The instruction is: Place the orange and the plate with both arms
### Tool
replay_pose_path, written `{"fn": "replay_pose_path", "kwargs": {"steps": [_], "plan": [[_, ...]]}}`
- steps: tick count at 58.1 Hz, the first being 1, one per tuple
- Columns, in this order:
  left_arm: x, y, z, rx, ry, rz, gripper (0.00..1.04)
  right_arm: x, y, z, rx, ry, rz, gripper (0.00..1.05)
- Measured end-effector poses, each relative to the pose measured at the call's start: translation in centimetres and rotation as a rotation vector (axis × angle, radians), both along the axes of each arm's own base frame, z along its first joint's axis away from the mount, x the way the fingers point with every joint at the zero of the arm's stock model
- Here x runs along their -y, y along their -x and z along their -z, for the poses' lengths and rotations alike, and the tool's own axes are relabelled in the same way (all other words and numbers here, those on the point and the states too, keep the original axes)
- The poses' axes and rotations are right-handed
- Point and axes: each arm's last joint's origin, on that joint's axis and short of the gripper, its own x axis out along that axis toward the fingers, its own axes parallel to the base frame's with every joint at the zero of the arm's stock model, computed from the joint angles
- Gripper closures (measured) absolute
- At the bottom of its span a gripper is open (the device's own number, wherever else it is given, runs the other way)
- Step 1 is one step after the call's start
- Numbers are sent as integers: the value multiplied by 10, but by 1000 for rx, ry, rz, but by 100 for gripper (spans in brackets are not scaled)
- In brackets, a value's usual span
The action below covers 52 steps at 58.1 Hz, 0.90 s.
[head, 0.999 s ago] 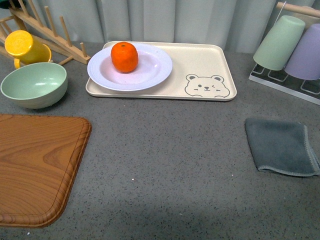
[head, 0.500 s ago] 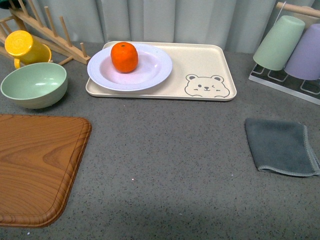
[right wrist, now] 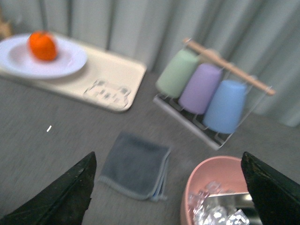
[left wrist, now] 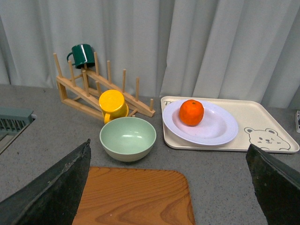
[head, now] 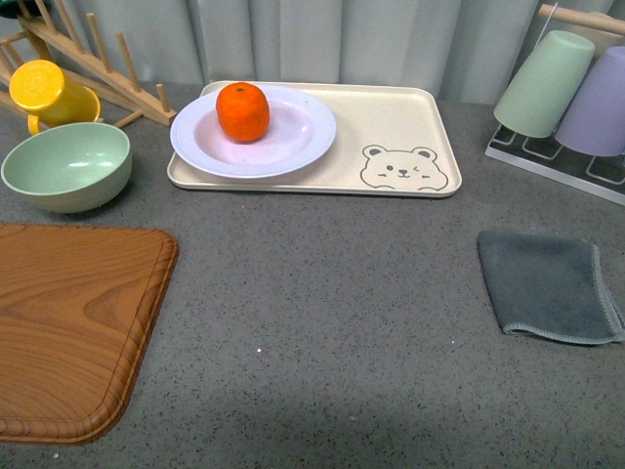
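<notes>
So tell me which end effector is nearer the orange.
Right, judging by how large the orange looks. The left end effector faces it past the wooden board; the right end effector sits over the grey cloth.

A bright orange fruit (head: 243, 110) sits on a white plate (head: 293, 137), on a beige tray (head: 391, 122) with a bear-face outline at its 4 o'clock. Pale green bowl (head: 66, 166), yellow cup (head: 44, 90), wood-grain brown board (head: 68, 322), grey cloth (head: 549, 285), speckled grey counter (head: 322, 313).
</notes>
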Motion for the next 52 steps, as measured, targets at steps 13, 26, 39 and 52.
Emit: {"fn": "replay_pose_path", "kwargs": {"steps": [13, 26, 39, 52], "plan": [[0, 0, 0, 0, 0, 0, 7, 0, 0, 0, -2, -53, 0, 86], [0, 0, 0, 0, 0, 0, 7, 0, 0, 0, -2, -59, 0, 100], [0, 0, 0, 0, 0, 0, 7, 0, 0, 0, -2, -59, 0, 61], [0, 0, 0, 0, 0, 0, 7, 0, 0, 0, -2, -59, 0, 17]]}}
